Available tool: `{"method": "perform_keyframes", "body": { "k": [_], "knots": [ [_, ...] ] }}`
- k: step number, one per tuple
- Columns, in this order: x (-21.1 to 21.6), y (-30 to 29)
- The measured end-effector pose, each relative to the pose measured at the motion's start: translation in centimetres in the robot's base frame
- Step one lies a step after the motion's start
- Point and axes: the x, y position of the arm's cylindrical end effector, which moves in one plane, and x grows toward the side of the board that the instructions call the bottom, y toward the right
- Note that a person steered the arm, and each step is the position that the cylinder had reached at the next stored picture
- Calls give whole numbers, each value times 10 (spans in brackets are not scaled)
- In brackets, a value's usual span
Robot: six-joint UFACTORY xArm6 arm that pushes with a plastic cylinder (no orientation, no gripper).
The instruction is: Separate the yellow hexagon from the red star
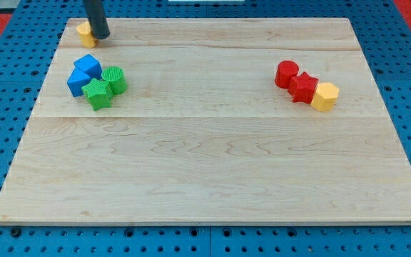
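While my tip [100, 36] moves near the worktop's [212, 164] top-left corner, touching a small yellow block [84, 31] and holding nothing, the yellow hexagon [325, 96] lies well apart near the right edge, pressed against the red star [304, 87].

Pale matt wooden board [212, 164] with visible grain; ribbed green cylinder [114, 78].

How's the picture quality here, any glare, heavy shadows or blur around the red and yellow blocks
In the camera view, lighting is even, with no glare on the wooden board and only faint shadows. The yellow hexagon and red star are sharp, touching. My tip is slightly soft-edged, beside a small yellow block at the view's top left. The board's far edge looks narrower, ordinary perspective.
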Motion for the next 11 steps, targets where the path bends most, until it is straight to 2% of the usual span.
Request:
{"method": "perform_keyframes", "body": {
  "k": [3,4,5,6,7,8,10,11],
  "knots": [
    [25,305],
    [72,400],
    [137,452],
    [163,391],
    [169,305],
    [201,345],
    [232,429],
    [276,440]
  ]
}}
